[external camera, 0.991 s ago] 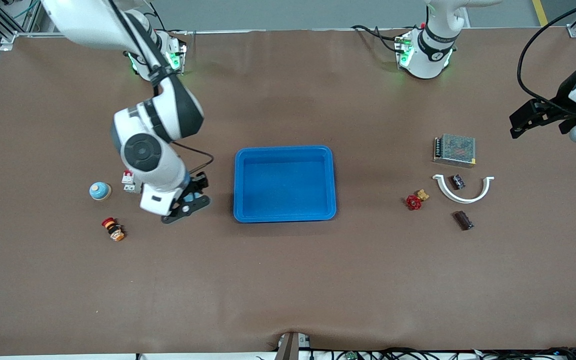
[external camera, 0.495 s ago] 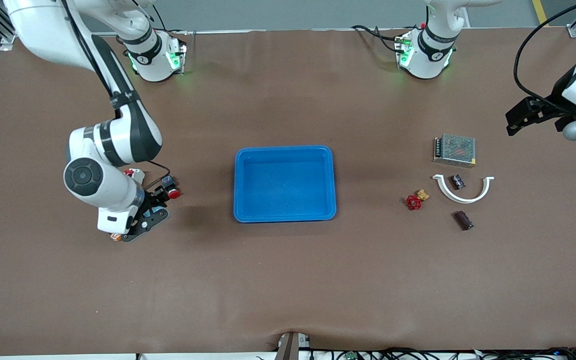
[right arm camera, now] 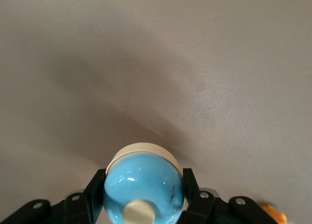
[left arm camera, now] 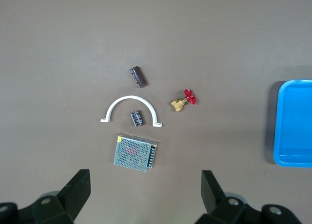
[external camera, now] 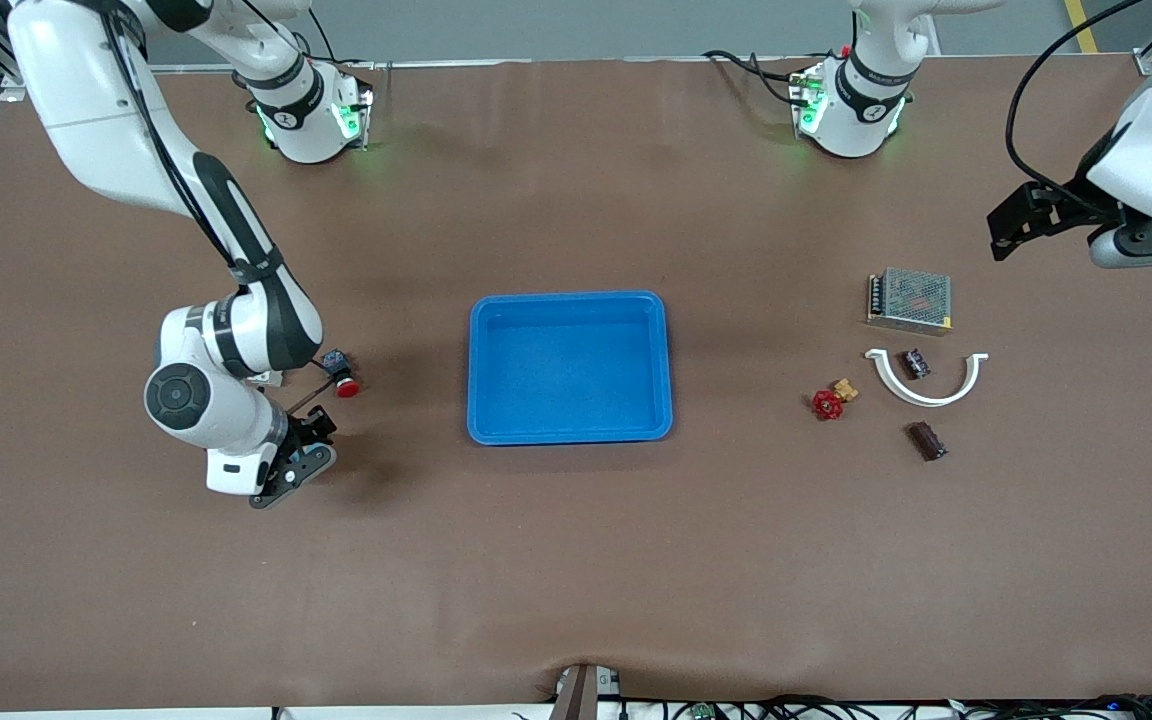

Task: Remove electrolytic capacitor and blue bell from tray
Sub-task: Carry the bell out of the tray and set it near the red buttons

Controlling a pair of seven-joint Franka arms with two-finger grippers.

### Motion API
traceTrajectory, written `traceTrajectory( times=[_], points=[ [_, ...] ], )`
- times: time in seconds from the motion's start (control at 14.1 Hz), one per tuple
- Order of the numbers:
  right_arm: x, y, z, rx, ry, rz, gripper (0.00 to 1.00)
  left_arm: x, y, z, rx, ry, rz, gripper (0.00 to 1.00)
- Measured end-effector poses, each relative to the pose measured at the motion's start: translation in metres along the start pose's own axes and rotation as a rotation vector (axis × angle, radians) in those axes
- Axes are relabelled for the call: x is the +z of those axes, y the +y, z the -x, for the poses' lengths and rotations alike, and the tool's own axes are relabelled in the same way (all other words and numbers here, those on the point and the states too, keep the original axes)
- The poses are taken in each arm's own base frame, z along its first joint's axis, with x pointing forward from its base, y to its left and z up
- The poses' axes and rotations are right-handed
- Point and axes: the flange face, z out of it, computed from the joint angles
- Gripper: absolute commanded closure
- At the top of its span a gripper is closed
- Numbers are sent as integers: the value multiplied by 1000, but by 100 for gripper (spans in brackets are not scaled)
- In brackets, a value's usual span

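Right gripper (right arm camera: 144, 197) is clasping the blue bell (right arm camera: 144, 185) over bare tabletop (external camera: 536, 560), toward the right arm's end from the blue tray (external camera: 569, 437). Left gripper (left arm camera: 145, 192), fingers spread, is hanging above the capacitor (left arm camera: 138, 76) cluster.

Bunch of extras sitting mid-frame toward the left arm's end of the table: a mesh-topped metal power supply (external camera: 909, 300), a white curved bracket (external camera: 926, 385) just below it in the frame, and a red-handled brass valve (external camera: 831, 402) beside the bracket. A red push button (external camera: 340, 377) lies toward the right arm's end.
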Motion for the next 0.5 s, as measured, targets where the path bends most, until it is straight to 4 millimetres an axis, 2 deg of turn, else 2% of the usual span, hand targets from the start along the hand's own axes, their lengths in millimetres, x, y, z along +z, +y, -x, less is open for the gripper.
traceTrajectory(
  times=[0.14, 0.35, 0.42, 0.5],
  points=[
    [13, 4, 4, -2, 2, -2, 61, -2, 11, 3, 20, 3, -2, 0],
    [14, 5, 3, -2, 7, 0, 59, 0, 11, 5, 19, -1, -5, 0],
    [14, 5, 3, -3, 9, 1, 56, 1, 9, 4, 16, -3, -6, 0],
    [13, 5, 3, -3, 11, 1, 40, 1, 7, 4, 17, -4, -5, 0]
  ],
)
